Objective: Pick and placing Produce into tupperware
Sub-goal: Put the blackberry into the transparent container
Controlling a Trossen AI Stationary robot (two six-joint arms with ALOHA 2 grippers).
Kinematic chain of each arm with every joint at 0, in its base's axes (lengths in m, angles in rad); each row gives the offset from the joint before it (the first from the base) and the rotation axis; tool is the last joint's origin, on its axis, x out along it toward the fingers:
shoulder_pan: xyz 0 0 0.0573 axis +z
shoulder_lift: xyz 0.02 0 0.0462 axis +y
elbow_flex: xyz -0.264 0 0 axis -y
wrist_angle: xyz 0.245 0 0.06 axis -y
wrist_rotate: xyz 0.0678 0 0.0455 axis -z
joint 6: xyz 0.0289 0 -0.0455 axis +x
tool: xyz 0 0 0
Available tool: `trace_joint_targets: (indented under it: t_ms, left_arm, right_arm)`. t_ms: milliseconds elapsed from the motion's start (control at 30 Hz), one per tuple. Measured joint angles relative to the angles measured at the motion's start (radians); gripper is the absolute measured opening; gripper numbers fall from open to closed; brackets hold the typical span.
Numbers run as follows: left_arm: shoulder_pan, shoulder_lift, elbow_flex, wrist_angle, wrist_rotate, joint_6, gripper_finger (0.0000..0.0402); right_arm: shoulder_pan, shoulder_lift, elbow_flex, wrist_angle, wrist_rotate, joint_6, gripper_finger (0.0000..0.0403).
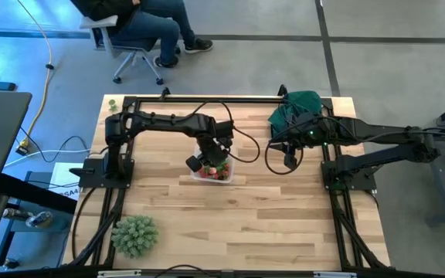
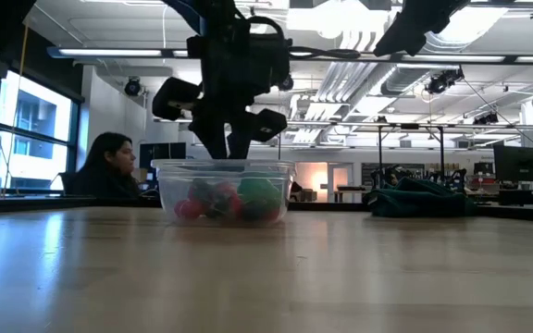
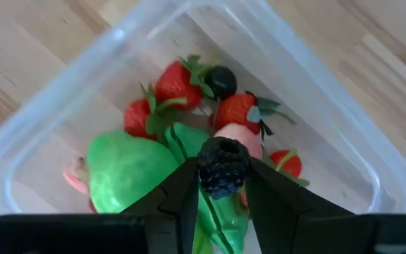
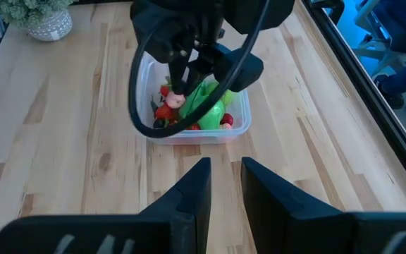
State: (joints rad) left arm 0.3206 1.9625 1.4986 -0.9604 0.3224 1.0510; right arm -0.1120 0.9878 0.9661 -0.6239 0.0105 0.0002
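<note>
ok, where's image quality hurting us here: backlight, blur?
Low view: bright ceiling lights silhouette the left tool above the tupperware. Left wrist view: the blackberry it holds is sharp, the tupperware rim soft. High view: produce too small to separate.

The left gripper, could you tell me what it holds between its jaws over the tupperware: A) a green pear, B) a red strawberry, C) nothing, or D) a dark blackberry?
D: the left wrist view shows the left gripper with its jaws closed on a dark blackberry above the tupperware.
</note>
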Motion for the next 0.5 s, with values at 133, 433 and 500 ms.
trace_joint_targets:
  t_ms: [133, 433, 500]
  left_arm:
    - [0.000, 0.000, -0.005, 0.003, -0.017, 0.000, 0.0101]
    - [0.000, 0.000, -0.005, 0.016, -0.032, -0.001, 0.0101]
    - [0.000, 0.000, -0.005, 0.018, -0.039, 0.000, 0.0101]
  right_arm:
    - [0.000, 0.000, 0.000, 0.000, 0.000, 0.000, 0.0068]
    - [0.000, 0.000, 0.000, 0.000, 0.000, 0.000, 0.0068]
    - [0.000, 0.000, 0.000, 0.000, 0.000, 0.000, 0.0068]
